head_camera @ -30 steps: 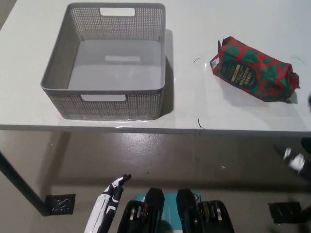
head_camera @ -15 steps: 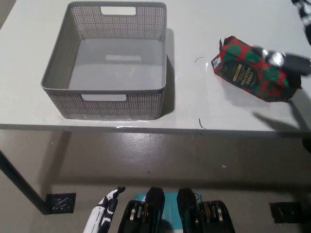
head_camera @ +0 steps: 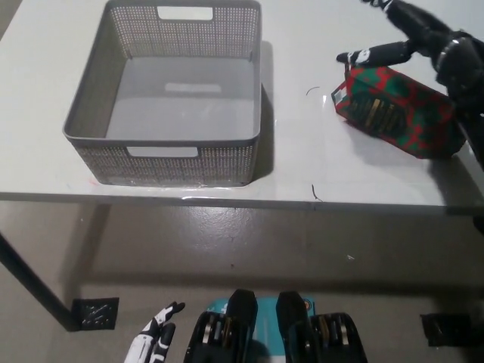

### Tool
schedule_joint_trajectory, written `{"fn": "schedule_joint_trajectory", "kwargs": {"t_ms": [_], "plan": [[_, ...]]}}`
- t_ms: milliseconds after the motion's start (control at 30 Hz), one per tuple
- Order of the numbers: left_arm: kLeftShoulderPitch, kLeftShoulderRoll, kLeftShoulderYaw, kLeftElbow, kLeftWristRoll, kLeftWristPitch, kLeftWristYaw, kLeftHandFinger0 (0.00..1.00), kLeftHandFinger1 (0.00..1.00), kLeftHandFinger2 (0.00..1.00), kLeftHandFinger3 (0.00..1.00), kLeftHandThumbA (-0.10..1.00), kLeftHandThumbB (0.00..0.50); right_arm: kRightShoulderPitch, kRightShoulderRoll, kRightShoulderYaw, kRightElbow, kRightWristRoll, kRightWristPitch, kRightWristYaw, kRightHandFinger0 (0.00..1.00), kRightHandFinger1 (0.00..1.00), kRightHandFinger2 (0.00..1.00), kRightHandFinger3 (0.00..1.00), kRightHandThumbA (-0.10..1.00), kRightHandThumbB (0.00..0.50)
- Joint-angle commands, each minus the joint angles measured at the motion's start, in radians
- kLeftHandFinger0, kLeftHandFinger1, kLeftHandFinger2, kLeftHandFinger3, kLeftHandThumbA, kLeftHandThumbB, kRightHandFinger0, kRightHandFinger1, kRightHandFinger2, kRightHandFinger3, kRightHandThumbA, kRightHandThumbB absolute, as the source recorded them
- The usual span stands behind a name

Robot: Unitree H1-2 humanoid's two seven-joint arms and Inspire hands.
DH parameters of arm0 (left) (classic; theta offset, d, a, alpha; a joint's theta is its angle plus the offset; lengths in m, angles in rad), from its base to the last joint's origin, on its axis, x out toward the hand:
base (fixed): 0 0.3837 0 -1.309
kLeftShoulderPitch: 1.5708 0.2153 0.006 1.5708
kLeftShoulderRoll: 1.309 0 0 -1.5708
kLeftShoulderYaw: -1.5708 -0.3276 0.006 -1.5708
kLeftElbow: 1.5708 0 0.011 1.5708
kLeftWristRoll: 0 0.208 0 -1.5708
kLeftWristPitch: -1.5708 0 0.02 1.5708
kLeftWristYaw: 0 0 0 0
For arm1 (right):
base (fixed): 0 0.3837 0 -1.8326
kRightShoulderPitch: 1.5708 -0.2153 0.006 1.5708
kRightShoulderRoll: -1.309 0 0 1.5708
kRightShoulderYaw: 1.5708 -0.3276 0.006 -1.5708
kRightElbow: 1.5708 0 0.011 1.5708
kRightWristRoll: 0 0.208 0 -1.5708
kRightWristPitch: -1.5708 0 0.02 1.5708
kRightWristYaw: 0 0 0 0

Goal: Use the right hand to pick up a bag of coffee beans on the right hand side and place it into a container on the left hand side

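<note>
You are at the reach, with nothing yet lifted: the bag of coffee beans [head_camera: 397,111] — red and green wrapping with a dark label — lies flat on the white table [head_camera: 302,162] at the right, well apart from the grey container [head_camera: 170,140] on the left, whose floor shows nothing in it. Your black right hand [head_camera: 423,41] hangs over the bag's far end with its fingers [head_camera: 370,54] spread and released, one tip just beside the bag's upper corner; it grasps nothing. The white left hand [head_camera: 155,344] rests low at the bottom edge, below the table; it is open. What is left, by my reckoning, is everything that counts — close on the bag, lift, carry it leftward and set it into the container.
</note>
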State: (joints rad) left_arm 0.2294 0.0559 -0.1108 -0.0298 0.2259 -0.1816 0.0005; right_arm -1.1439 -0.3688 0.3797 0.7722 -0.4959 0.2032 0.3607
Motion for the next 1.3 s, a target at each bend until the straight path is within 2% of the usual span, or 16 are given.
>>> {"fn": "schedule_joint_trajectory", "kwargs": {"t_ms": [0,200,367,700,833,1000,1267], "plan": [[0.018,0.008,0.012,-0.037,0.023,-0.072,0.035,1.00,1.00,1.00,1.00,1.00,0.206,-0.105,-0.007,0.021,0.115,-0.019,-0.026,0.018,1.00,1.00,1.00,1.00,0.83,0.500],[0.023,0.009,0.015,-0.046,0.025,-0.067,0.035,1.00,1.00,1.00,1.00,1.00,0.221,-0.127,-0.015,0.064,0.236,-0.031,-0.041,0.015,1.00,1.00,1.00,1.00,0.88,0.500],[0.033,0.009,0.016,-0.045,0.025,-0.070,0.035,1.00,1.00,1.00,1.00,1.00,0.221,-0.145,-0.009,0.096,0.368,-0.039,-0.065,-0.010,1.00,1.00,1.00,1.00,0.87,0.500],[0.031,0.011,0.030,-0.043,0.017,-0.070,0.031,1.00,1.00,1.00,1.00,1.00,0.222,-0.180,-0.033,0.107,0.418,-0.040,-0.100,-0.019,1.00,1.00,1.00,1.00,0.87,0.500],[0.034,0.012,0.034,-0.039,0.018,-0.078,0.031,1.00,1.00,1.00,1.00,1.00,0.228,-0.160,-0.033,0.120,0.429,-0.044,-0.122,-0.014,1.00,1.00,1.00,1.00,0.92,0.500],[0.029,0.016,0.037,-0.038,0.021,-0.084,0.028,1.00,1.00,1.00,1.00,1.00,0.227,-0.132,-0.011,0.088,0.471,-0.002,-0.150,0.001,1.00,1.00,1.00,1.00,0.82,0.500],[0.016,0.023,0.043,-0.042,0.004,-0.082,0.020,1.00,1.00,1.00,1.00,1.00,0.219,-0.082,0.049,0.098,0.548,-0.013,-0.164,0.007,1.00,1.00,1.00,1.00,0.79,0.500]]}}
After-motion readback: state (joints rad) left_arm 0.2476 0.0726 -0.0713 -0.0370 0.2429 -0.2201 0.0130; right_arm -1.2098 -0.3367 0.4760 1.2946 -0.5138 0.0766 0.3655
